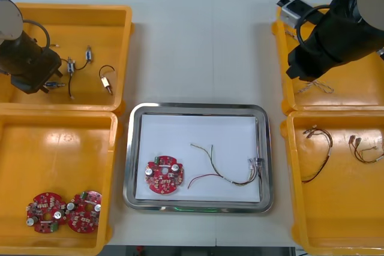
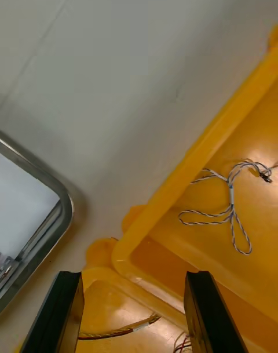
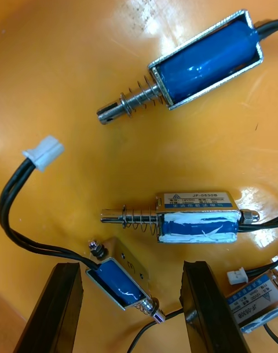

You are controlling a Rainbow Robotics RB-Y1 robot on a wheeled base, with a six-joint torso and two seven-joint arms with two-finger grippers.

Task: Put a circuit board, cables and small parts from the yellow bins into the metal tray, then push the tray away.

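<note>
Hovering in the far left yellow bin point(image 1: 66, 16), the left gripper point(image 3: 127, 267) stands spread wide either side of a small metal part point(image 3: 121, 283). It looks hard and slick, so I'd pinch the blue body, not the spring. The metal tray point(image 1: 135, 148) holds a circuit board point(image 1: 164, 175). The right gripper point(image 2: 133, 283), also open and empty, is near the floppy blue-and-white cable point(image 2: 229, 211).

I'm at an electronics assembly bench, a workshop or lab by the look of it: a plain light tabletop point(image 1: 198, 40) under me, yellow bins point(image 1: 60, 148) sorting round red circuit boards point(image 1: 47, 212), cables point(image 2: 231, 197) and small metal parts point(image 3: 202, 69), and a metal tray point(image 1: 198, 107) set between them.
</note>
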